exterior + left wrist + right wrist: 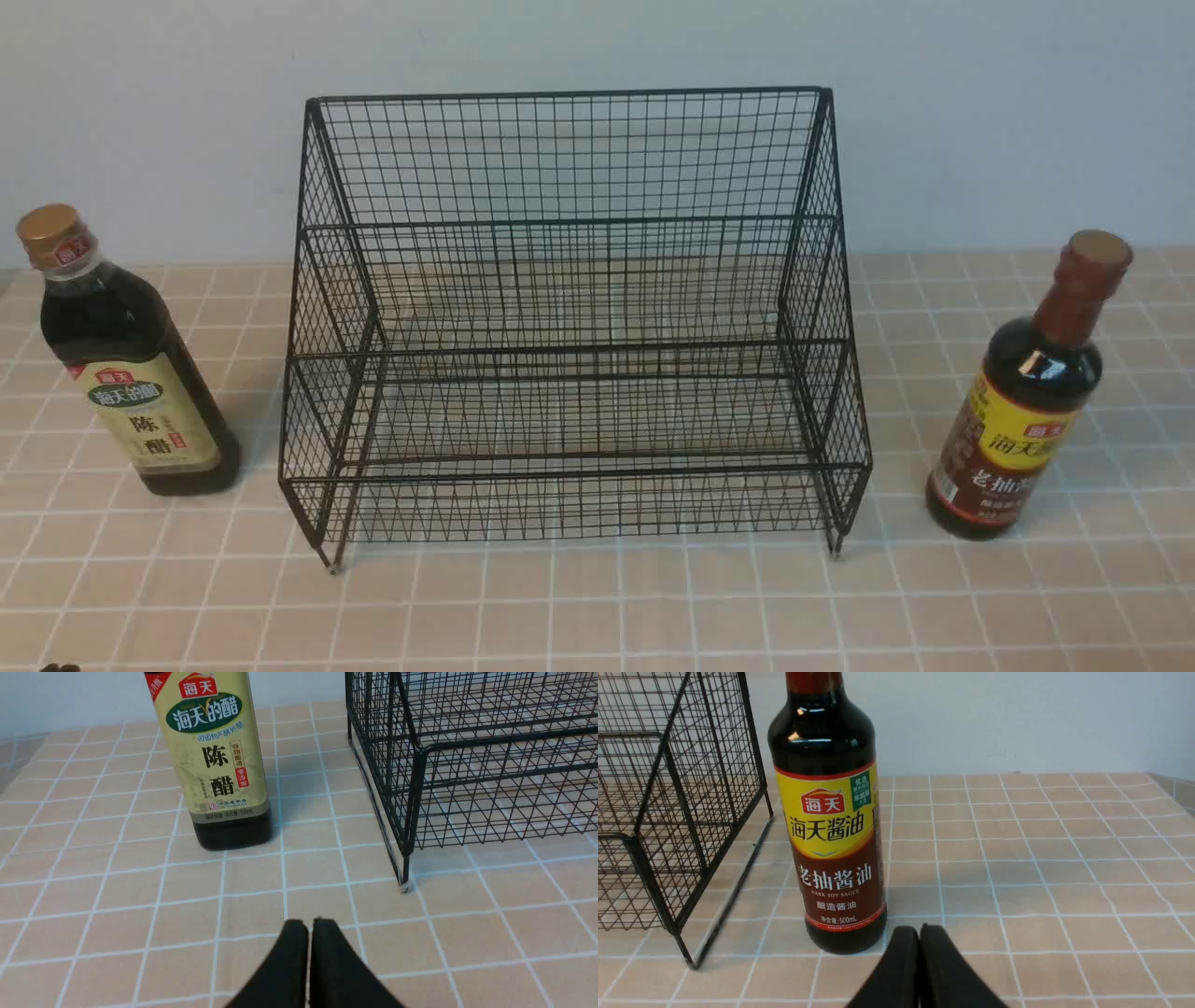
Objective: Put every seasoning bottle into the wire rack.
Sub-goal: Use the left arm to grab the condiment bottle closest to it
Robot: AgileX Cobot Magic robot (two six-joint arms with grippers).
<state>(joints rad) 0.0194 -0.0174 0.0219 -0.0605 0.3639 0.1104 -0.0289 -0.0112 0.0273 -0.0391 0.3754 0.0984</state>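
A tiled table [597, 607] carried a rack [569, 351], with a vinegar bottle [131, 373] standing left of it and a soy bottle [1022, 411] right.

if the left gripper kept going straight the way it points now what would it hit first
Probably nothing close: the shut left gripper aims at the tiled tabletop gap between the beige-label bottle and the wire rack. Depth is unclear, so it might graze the bottle.

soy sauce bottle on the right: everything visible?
The soy sauce bottle is round and glossy, dark liquid inside, long reddish-brown neck and cap, yellow-over-brown label facing the robot. It stands upright on the tiled table, right of the wire rack, apart from it. The shut right claw points at it without touching.
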